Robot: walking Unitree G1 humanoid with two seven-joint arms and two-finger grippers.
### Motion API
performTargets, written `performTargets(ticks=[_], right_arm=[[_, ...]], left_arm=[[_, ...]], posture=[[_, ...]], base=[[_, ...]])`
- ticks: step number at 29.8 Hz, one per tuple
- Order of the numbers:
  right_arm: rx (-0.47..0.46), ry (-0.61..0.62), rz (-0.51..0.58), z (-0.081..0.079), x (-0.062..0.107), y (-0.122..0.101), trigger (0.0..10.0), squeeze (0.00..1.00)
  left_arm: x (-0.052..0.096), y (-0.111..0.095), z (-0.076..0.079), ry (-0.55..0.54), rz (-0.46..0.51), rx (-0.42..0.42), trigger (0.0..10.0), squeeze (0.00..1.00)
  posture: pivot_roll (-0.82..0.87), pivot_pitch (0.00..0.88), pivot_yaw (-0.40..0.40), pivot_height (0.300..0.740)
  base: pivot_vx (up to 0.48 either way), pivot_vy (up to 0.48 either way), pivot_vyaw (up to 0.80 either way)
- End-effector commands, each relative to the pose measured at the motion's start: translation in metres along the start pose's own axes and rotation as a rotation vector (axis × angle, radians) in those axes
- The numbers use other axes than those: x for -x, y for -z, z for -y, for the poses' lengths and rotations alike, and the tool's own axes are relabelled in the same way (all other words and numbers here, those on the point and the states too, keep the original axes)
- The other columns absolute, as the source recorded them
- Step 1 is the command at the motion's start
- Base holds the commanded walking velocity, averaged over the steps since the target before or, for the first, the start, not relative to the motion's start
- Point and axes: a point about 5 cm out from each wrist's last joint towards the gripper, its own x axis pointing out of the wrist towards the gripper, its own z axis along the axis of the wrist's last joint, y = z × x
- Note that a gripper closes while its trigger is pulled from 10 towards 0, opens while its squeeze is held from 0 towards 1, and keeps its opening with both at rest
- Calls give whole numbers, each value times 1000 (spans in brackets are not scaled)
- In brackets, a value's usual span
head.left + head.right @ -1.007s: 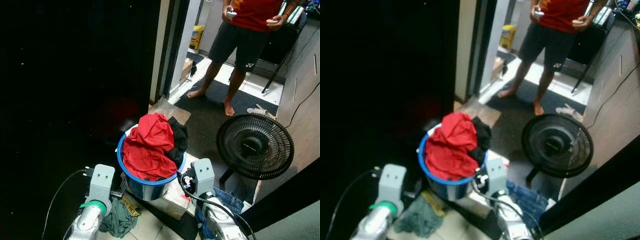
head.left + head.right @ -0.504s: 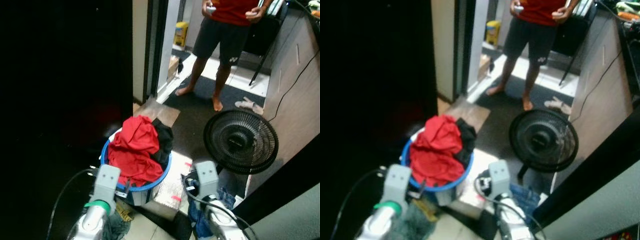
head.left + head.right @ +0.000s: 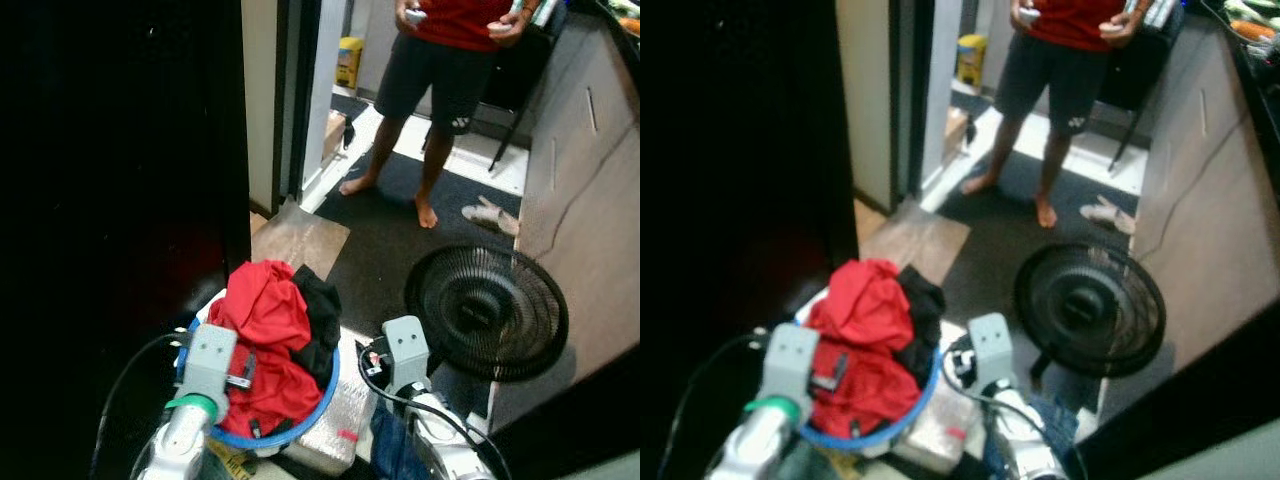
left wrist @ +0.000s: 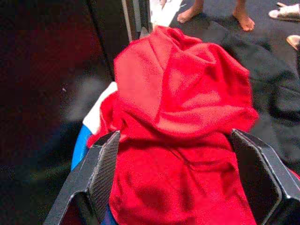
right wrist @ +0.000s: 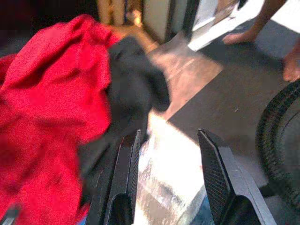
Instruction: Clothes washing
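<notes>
red garment (image 4: 178,117) between spread left gripper (image 4: 183,187) fingers, contact unclear.

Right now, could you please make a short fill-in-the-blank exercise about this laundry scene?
1. The red garment is piled in a round basin whose rim is ____.
2. Beside the red garment lies a ____ garment.
3. The round black appliance standing on the floor is a ____.
4. The person in the doorway wears a red shirt and stands ____.

Missing words: blue; black; fan; barefoot

one basket (image 3: 327,385), one fan (image 3: 487,313), one person (image 3: 440,60)
</notes>
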Motion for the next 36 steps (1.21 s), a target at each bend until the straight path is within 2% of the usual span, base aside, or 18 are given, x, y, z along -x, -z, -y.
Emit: performTargets(ticks=[1, 4, 15, 20, 36], right_arm=[[-11, -7, -17, -5, 3, 7, 10000, 0], [-11, -7, -16, -5, 3, 7, 10000, 0], [-9, -13, -9, -7, 3, 6, 10000, 0], [-1, -24, -8, -8, 3, 6, 10000, 0], [5, -29, -8, -9, 2, 6, 10000, 0]], left_arm=[[5, 10, -6, -11, -38, -16, 10000, 0], [5, 10, -6, -12, -39, -16, 10000, 0], [4, 9, -5, 16, -26, -34, 10000, 0], [5, 13, -2, 41, -50, -60, 10000, 0], [4, 16, -2, 53, -60, -66, 10000, 0]], posture=[[36, 91, -39, 740], [36, 91, -39, 740], [38, 91, -33, 740], [38, 91, -32, 740], [39, 84, -31, 740]], base=[[405, 0, 0], [334, 0, 0], [0, 0, 0], [0, 0, 0], [0, 0, 0]])
